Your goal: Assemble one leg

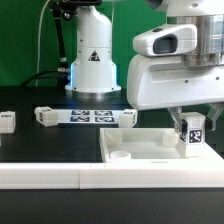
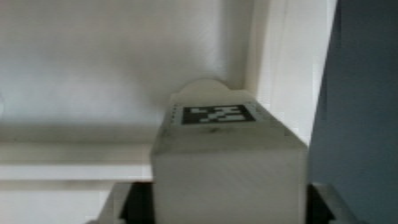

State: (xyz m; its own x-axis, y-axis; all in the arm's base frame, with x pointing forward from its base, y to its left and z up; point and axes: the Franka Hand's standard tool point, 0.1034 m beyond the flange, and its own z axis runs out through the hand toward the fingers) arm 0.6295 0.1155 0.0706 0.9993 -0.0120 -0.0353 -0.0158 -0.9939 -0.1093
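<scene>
Small white rectangular plastic leg (image 1: pixel 193 134) (image 2: pixel 224 140), black-and-white square tag facing out, no legible writing: clamped upright in the gripper (image 1: pixel 191 128), over the large flat white recessed piece (image 1: pixel 150 150) at the exterior view's right.

I can read no words or numbers anywhere. I see only black-and-white square tags on the small white rectangular plastic leg (image 1: pixel 194 134), the other small white blocks and the flat white marker board (image 1: pixel 85 116). A black triangular sign sits on the white robot base (image 1: pixel 94 58).

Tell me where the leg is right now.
The leg is at the exterior view's right, upright in the gripper, over the large flat white piece.
</scene>
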